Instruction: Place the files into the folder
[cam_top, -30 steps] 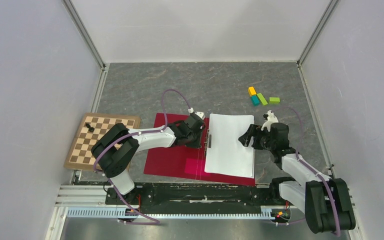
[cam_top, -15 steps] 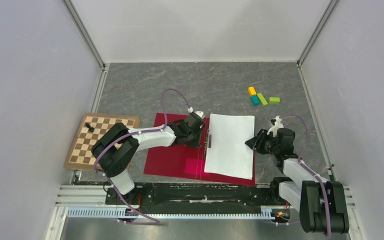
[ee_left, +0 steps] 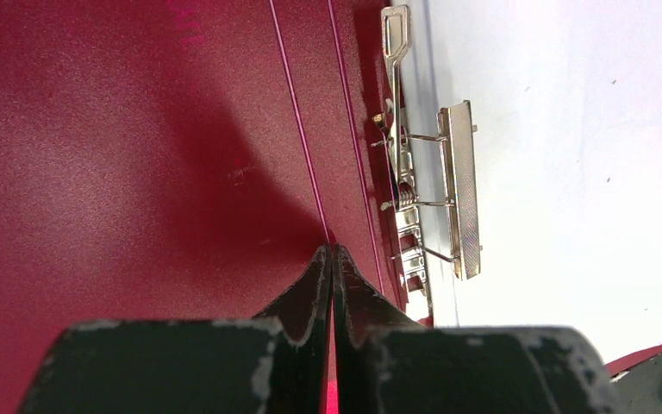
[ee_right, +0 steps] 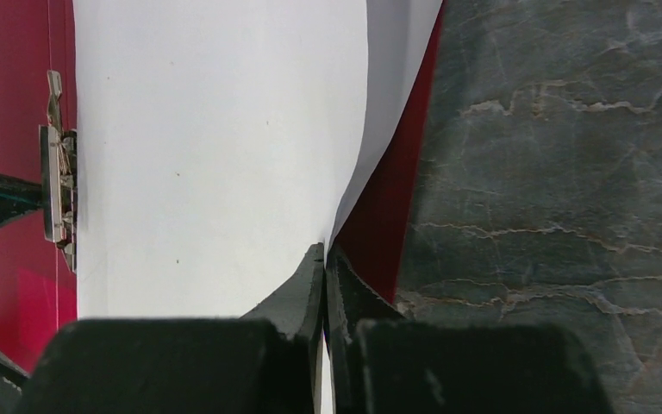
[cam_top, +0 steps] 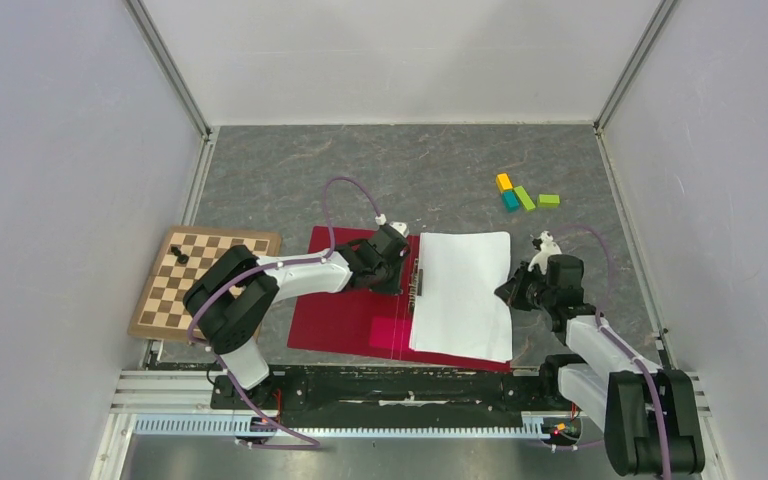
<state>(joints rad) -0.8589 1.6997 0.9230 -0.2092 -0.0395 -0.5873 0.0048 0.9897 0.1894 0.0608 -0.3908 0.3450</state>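
- The folder (cam_top: pixel 345 315) lies open and flat at the middle of the worktop's (cam_top: pixel 410 170) near edge. The files (cam_top: pixel 460 290) sit on its right half, so they are on the folder but, as far as I can judge, not yet under the clip (ee_left: pixel 457 190).
- The left gripper (ee_left: pixel 331 250) has its jaws closed on nothing. Its tips rest on the red inner cover just left of the spine creases, probably to pin the folder down so it does not slide.
- The right gripper (ee_right: pixel 323 250) has its jaws pinched on the right edge of the files, toward the worktop's right edge. The sheet bows up to the tips there, which suggests the stack is being nudged or squared toward the clip.
- Folder: thin, matte crimson card with a fine grain and two scored lines down the spine. A pink square (cam_top: pixel 388 330) lies on it near the near edge.
- Clip: polished metal, a long flat bar on wire springs, standing raised beside the paper's left edge.
- Files: plain white, limp sheets that bend easily and show faint specks.
- Worktop: grey, veined like stone. A chessboard (cam_top: pixel 205 280) sits by the left edge and coloured blocks (cam_top: pixel 525 195) toward the far right corner.
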